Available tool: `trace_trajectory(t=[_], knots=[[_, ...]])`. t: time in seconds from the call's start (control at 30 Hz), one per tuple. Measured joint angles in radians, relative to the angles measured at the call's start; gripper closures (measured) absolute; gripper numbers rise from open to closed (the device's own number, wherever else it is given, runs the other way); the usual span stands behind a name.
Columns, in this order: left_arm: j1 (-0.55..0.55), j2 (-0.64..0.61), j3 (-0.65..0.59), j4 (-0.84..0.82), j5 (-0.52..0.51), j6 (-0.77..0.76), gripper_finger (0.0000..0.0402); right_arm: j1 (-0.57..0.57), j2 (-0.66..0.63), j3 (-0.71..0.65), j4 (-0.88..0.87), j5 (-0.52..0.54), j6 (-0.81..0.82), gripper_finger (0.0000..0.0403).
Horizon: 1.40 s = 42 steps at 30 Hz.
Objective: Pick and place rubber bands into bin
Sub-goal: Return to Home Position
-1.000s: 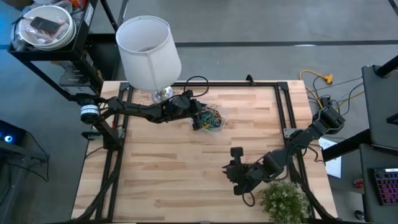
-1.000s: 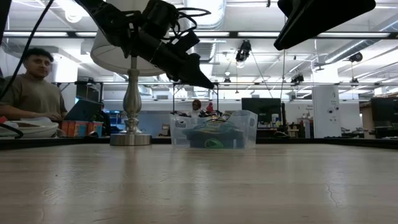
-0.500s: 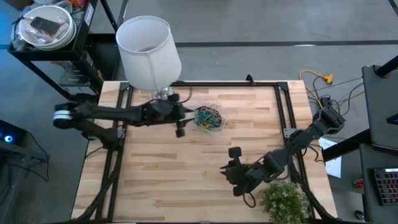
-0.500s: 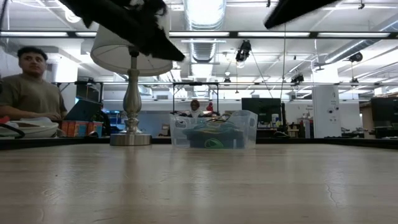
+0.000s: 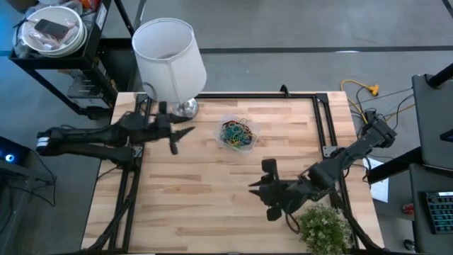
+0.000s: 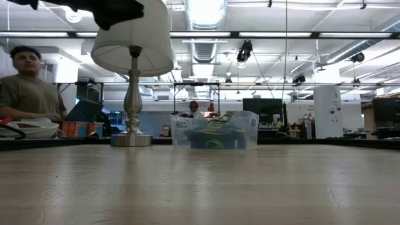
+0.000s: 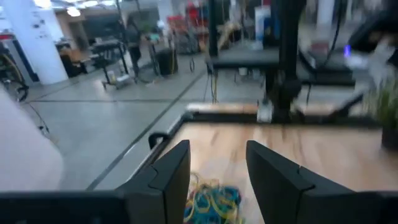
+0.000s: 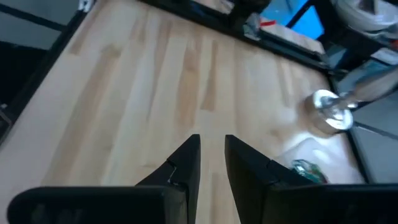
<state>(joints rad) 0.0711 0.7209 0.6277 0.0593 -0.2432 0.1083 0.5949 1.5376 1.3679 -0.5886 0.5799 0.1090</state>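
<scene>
Both grippers are empty: the partly open left gripper (image 7: 217,148) has been withdrawn leftward from the bin (image 6: 247,125) of rubber bands (image 5: 237,134), suggesting placement is finished; the narrowly parted right gripper (image 8: 211,148) waits lower centre-right.

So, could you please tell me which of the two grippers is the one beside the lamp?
The left gripper: it hangs right by the lamp, whereas the right gripper is across the table, near the plant.

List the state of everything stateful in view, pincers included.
rubber bands: piled inside the bin.
bin: upright, open-topped, holding the bands.
left pincer: open, empty, raised near the lamp.
right pincer: narrowly open, empty, over the table.
lamp: upright beside the bin.
</scene>
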Motion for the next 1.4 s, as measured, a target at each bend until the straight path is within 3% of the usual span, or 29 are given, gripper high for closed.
trace_trajectory(t=[0.1, 0.2, 0.3, 0.47, 0.57, 0.93, 1.17, 1.4], knots=[[-0.001, -0.079, -0.021, -0.001, 0.02, -0.012, 0.026, -0.027, -0.057, 0.009, -0.008, 0.006, -0.029, 0.0335], [-0.001, -0.138, -0.057, 0.002, 0.134, 0.046, 0.026, -0.076, -0.152, -0.005, -0.008, -0.007, -0.057, 0.0335], [-0.002, -0.175, -0.092, 0.001, 0.208, 0.081, 0.026, -0.144, -0.257, -0.042, -0.01, -0.108, -0.066, 0.0335], [-0.001, -0.211, -0.144, 0.021, 0.206, 0.084, 0.026, -0.296, -0.42, -0.131, 0.025, -0.34, -0.058, 0.0335], [-0.001, -0.214, -0.155, 0.036, 0.206, 0.086, 0.026, -0.368, -0.493, -0.222, 0.082, -0.406, -0.064, 0.0335], [-0.001, -0.25, -0.217, 0.036, 0.21, 0.087, 0.026, -0.447, -0.857, -0.683, 0.403, -0.429, -0.107, 0.0335], [-0.001, -0.408, -0.328, 0.036, 0.266, 0.047, 0.026, -0.447, -1.105, -0.934, 0.56, -0.435, -0.104, 0.0335], [-0.001, -0.598, -0.444, 0.043, 0.31, 0.007, 0.026, -0.447, -1.239, -1.103, 0.665, -0.432, -0.089, 0.0335]])
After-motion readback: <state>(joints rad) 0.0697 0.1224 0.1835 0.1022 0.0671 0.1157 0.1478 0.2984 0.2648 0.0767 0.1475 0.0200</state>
